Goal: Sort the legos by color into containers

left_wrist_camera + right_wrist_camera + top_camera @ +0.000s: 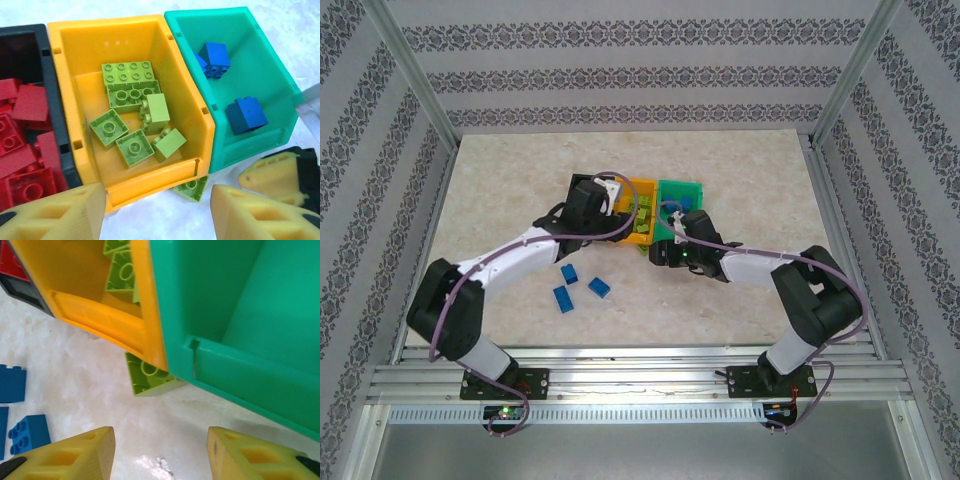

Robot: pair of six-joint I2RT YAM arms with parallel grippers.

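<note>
Three bins stand side by side. The black bin (25, 31) holds red legos (27, 150), the orange bin (65, 75) holds several lime legos (132, 95), and the green bin (260, 60) holds blue legos (245, 114). One lime lego (192, 188) (147, 376) lies on the table, tucked under the orange bin's front corner. My left gripper (157, 210) (600, 210) hovers open above the orange bin's front, holding nothing. My right gripper (160, 455) (660, 252) is open and empty, low over the table just in front of that lime lego.
Three blue legos (569, 273) (562, 298) (599, 289) lie loose on the marble table, left of the right gripper; all three show in the right wrist view (12, 384) (27, 434). The right gripper's fingers (272, 175) sit close to the green bin's front.
</note>
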